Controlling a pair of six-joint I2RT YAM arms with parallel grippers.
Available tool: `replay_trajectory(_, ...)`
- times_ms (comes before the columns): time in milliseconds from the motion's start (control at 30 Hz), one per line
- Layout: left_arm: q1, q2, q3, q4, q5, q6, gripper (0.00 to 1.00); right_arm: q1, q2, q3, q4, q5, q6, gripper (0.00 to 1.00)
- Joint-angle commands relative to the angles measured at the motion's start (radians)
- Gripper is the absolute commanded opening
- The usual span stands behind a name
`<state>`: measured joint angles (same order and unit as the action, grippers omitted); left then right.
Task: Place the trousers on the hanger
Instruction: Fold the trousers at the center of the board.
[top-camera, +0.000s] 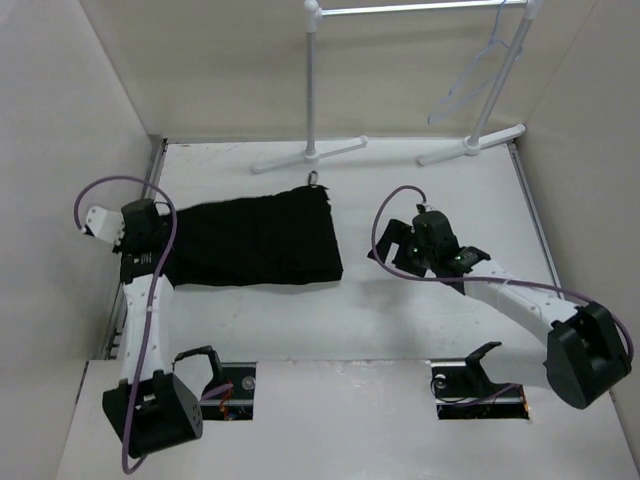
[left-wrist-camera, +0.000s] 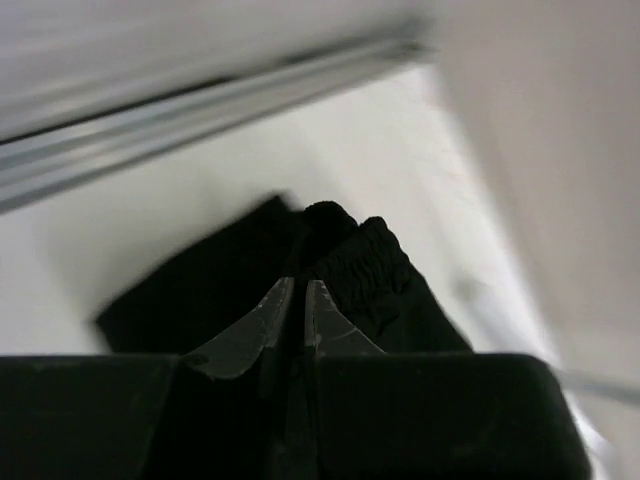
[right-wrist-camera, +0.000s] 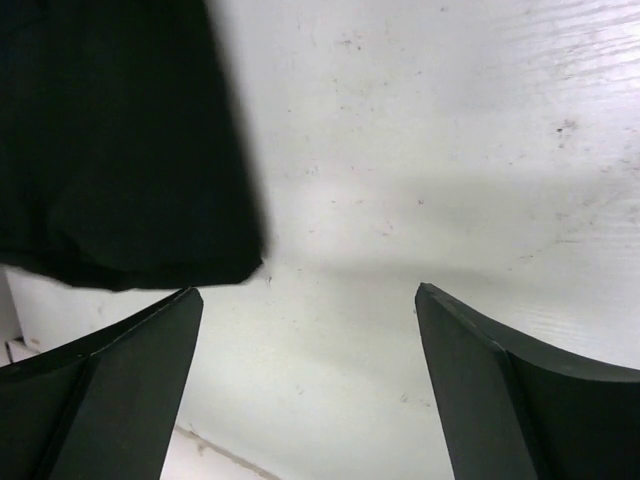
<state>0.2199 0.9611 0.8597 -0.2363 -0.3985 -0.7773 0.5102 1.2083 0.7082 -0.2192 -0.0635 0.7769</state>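
The black trousers (top-camera: 260, 240) are held up by their left end over the white table, left of the middle. My left gripper (top-camera: 150, 235) is at their left end; in the left wrist view the gripper (left-wrist-camera: 297, 287) is shut on a bunched fold of the trousers (left-wrist-camera: 380, 280). My right gripper (top-camera: 400, 245) is open and empty, low over the bare table just right of the trousers. In the right wrist view the gripper (right-wrist-camera: 310, 292) has a corner of the trousers (right-wrist-camera: 120, 150) at its upper left. The pale hanger (top-camera: 478, 75) hangs from the rack's bar at the back right.
A white clothes rack (top-camera: 312, 90) with poles and feet stands at the back of the table (top-camera: 440, 320). A small loop sticks out at the trousers' far edge. Walls close in the left, back and right sides. A metal rail (left-wrist-camera: 200, 120) runs along the left wall.
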Motion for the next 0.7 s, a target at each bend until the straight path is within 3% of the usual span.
replay_trajectory(0, 0.062, 0.019, -0.091, -0.037, -0.213, 0.003, 0.01, 0.024, 0.049, 0.066, 0.093, -0.018, -0.021, 0.96)
replay_trajectory(167, 0.109, 0.146, -0.048, -0.141, -0.295, -0.034, 0.06, 0.044, 0.181, 0.123, 0.197, -0.099, -0.008, 0.94)
replay_trajectory(267, 0.121, 0.159, -0.045, -0.149, -0.27, -0.042, 0.26, 0.053, 0.281, 0.154, 0.292, -0.172, 0.041, 0.87)
replay_trajectory(333, 0.12, 0.142, -0.034, -0.159, -0.267, -0.036, 0.42, 0.064, 0.339, 0.177, 0.352, -0.222, 0.077, 0.88)
replay_trajectory(400, 0.115, 0.114, -0.024, -0.161, -0.275, -0.027, 0.51, 0.081, 0.411, 0.212, 0.395, -0.243, 0.099, 0.9)
replay_trajectory(567, 0.091, 0.044, 0.024, -0.199, -0.298, 0.009, 0.56, 0.089, 0.566, 0.301, 0.412, -0.26, 0.114, 0.89)
replay_trajectory(667, 0.069, 0.013, 0.035, -0.216, -0.303, 0.019, 0.57, 0.093, 0.626, 0.323, 0.445, -0.304, 0.139, 0.77)
